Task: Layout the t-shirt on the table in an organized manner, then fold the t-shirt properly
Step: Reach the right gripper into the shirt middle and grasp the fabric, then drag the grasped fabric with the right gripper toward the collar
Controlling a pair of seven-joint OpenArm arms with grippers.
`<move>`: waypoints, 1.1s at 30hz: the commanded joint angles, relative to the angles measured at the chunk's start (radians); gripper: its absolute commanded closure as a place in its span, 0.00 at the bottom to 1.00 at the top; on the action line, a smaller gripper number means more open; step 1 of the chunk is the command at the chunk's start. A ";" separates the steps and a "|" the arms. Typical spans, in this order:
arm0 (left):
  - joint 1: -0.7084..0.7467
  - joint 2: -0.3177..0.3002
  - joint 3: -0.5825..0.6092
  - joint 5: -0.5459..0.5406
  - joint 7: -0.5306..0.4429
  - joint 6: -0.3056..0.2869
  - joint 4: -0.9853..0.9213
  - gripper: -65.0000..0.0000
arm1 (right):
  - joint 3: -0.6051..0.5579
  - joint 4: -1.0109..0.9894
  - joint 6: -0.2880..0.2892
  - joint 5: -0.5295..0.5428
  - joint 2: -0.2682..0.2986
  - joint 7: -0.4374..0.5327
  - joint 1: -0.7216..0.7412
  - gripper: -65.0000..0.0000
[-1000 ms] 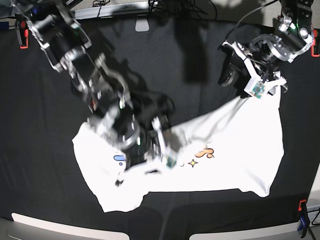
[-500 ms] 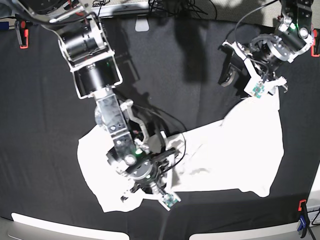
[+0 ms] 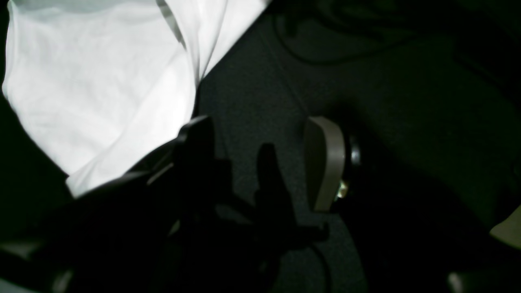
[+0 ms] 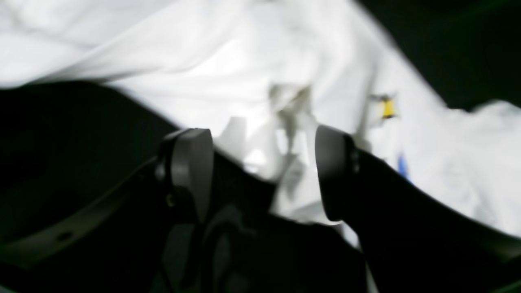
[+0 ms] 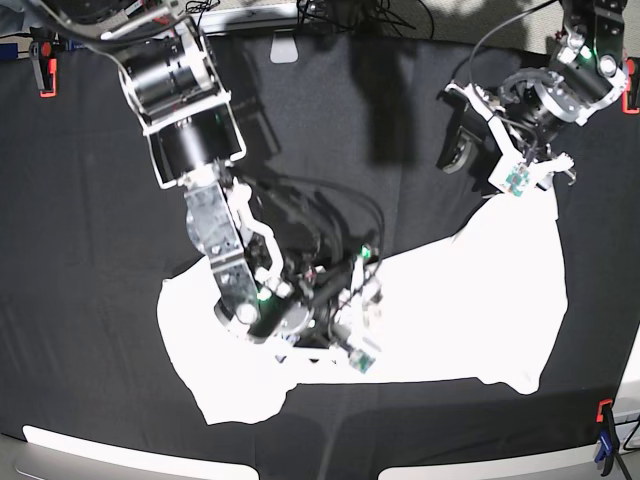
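Note:
The white t-shirt [image 5: 470, 300] lies spread over the near half of the black table [image 5: 90, 220], print side up in the base view. My right gripper [image 5: 345, 305] hovers low over the shirt's middle. In the blurred right wrist view its pads [image 4: 191, 171] stand wide apart over the t-shirt [image 4: 244, 61], where small yellow and blue print marks show. My left gripper [image 5: 457, 150] hangs over bare table just off the shirt's far right corner. In the left wrist view the left gripper [image 3: 260, 162] is open with only table [image 3: 407, 101] between its fingers, and the t-shirt [image 3: 101, 81] lies to their left.
Red clamps [image 5: 42, 65] [image 5: 605, 415] grip the table cloth at its corners. A white tag [image 5: 285, 50] and cables lie along the far edge. Grey flat edges [image 5: 130, 455] border the near side.
My right gripper opened and let go of the shirt, moving from the near hem back toward the shirt's middle. The print seen a second ago now shows only in part from above. The left arm stayed put.

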 commanded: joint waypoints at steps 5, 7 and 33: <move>-0.003 -0.006 -0.005 -0.010 -0.033 0.001 0.019 0.51 | -0.058 0.019 0.046 -0.002 0.109 0.018 -0.029 0.52; -0.002 -0.006 -0.005 -0.010 -0.047 0.002 0.019 0.51 | -0.116 0.019 0.047 -0.022 0.172 0.027 -0.032 0.52; -0.002 -0.006 -0.005 -0.013 -0.063 0.002 0.019 0.51 | -0.583 -0.071 -0.299 -0.591 0.198 0.375 0.012 0.52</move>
